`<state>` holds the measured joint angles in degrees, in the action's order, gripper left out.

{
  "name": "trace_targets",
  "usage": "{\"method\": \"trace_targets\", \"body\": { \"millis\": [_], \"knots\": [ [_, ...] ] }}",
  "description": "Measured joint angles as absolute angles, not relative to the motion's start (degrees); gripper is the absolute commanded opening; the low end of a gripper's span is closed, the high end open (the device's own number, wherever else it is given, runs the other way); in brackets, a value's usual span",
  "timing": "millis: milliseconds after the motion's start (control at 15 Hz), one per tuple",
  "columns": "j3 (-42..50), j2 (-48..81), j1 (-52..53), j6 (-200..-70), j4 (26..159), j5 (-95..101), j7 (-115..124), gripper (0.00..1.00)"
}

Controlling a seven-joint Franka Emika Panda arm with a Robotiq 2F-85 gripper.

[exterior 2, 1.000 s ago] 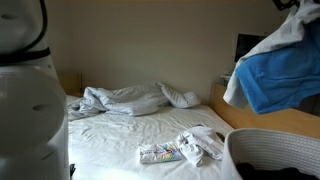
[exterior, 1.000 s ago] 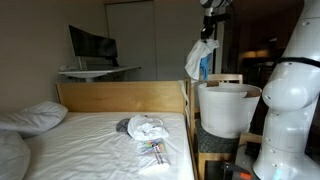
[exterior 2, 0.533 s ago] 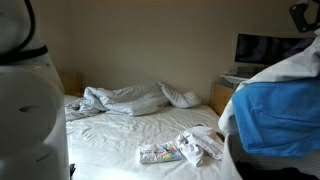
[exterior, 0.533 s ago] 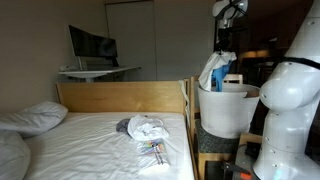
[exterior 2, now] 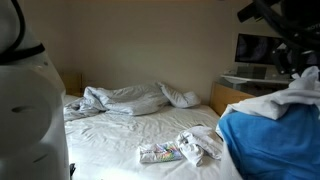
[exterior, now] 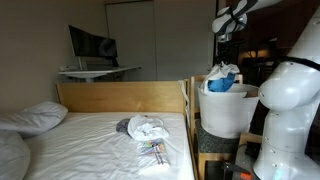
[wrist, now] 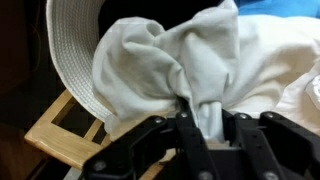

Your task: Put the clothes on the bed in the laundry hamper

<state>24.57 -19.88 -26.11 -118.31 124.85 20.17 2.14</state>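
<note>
A white garment (wrist: 165, 60) is pinched tightly between the gripper (wrist: 208, 118) fingers (a blue cloth (exterior 2: 270, 150) seemingly bundled with it) and held bunched at the laundry hamper (exterior: 226, 112) rim. Further clothes (exterior: 147, 128) are seen on the bed (exterior: 80, 140) beyond.

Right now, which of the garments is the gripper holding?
The white-and-blue garment, pinched by the gripper over the laundry hamper; the other clothes lie loose on the bed.

clothes (wrist: 190, 60): we see soft white cloth, matt and creased.
laundry hamper (wrist: 68, 55): white woven rim at 10 o'clock in the wrist view, finely ribbed, matt.
bed (exterior: 120, 97): we note smooth light wood; sheet (exterior: 80, 140) of wrinkled white cloth.
gripper (wrist: 212, 122): matt black.
</note>
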Motion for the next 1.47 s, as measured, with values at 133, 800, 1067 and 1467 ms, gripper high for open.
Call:
{"method": "trace_targets", "body": {
  "millis": [133,800,1067,1467],
  "knots": [
    [22.47,-21.53,-26.66,-119.35,127.87,22.28,8.55,0.58],
    [11.27,-28.86,-25.53,-123.25,135.62,25.16,21.95,1.0],
    [6.72,-26.16,-20.1,-130.81,135.58,25.06,21.85,1.0],
    [1.89,-12.11,-10.57,-146.2,135.13,24.03,21.34,1.0]
  ]
}}
